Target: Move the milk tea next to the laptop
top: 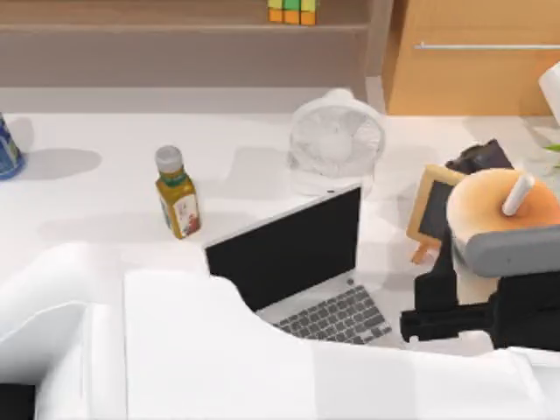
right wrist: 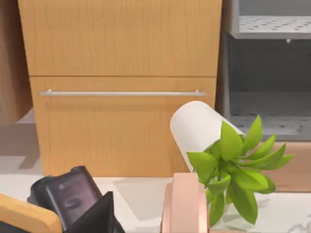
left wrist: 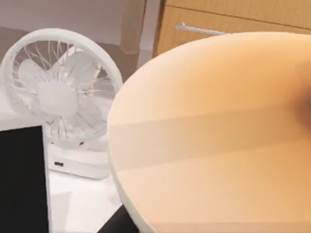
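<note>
top view shows the white desk [top: 105, 214] with the laptop [top: 302, 262] near its middle, lid up, black screen facing the near edge, grey keyboard below it. just behind the laptop's right corner stands a white desk fan [top: 336, 140]. to the right of the laptop, well off the keyboard, is the milk tea [top: 494, 210], its orange domed lid and white straw uppermost, held up in the right gripper [top: 486, 262]; a grey jaw wraps its near side and the black body of the gripper sits below it. the jaws look clenched on the cup, though the contact itself is partly hidden. behind the cup a wood-framed small chalkboard [top: 429, 206] leans between cup and laptop, and a dark device [top: 479, 157] lies behind that. left of the laptop a small yellow-green bottle [top: 178, 194] with a grey cap stands apart. a blue item [top: 7, 149] sits at the desk's far left edge, and a coloured cube [top: 292, 10] rests on the shelf behind. the white bulk of the left arm covers the near left of the desk; i cannot tell how its jaws stand.

left wrist view has the cup's orange-to-cream side close up, with the fan [left wrist: 60, 97] and the laptop's black screen edge [left wrist: 22, 179] beyond.

right wrist view looks toward a wooden cabinet [right wrist: 121, 87], a green potted plant [right wrist: 233, 165] and the dark device [right wrist: 70, 196].
</note>
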`<state>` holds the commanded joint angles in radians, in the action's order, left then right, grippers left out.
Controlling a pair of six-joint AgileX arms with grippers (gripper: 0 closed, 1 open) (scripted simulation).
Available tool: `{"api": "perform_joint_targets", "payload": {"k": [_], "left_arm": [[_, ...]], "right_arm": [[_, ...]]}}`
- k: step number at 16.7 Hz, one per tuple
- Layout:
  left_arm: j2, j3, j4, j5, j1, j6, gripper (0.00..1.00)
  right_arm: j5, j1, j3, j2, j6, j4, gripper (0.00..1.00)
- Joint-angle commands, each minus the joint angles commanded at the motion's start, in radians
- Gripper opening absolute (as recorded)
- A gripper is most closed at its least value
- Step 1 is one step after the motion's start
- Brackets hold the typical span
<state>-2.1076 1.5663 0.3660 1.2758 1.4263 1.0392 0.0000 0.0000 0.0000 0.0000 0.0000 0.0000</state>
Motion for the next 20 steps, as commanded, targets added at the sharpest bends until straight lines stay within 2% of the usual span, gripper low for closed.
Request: {"api": "perform_joint_targets", "payload": {"k": [3,9,20], "left_arm": [[-0.065,-0.001,0.087,0.008,0.039,0.027,0.00],[-0.071,-0.004,0.095,0.008,0.042,0.028,0.00],[-0.051,0.045,-0.058,0.067,0.035,0.024,0.00]], "right_arm": [[0.000,0.000,0.000,0.000,0.000,0.000,1.00],[0.000,0.000,0.000,0.000,0.000,0.000,1.00],[0.000,0.000,0.000,0.000,0.000,0.000,1.00]]}}
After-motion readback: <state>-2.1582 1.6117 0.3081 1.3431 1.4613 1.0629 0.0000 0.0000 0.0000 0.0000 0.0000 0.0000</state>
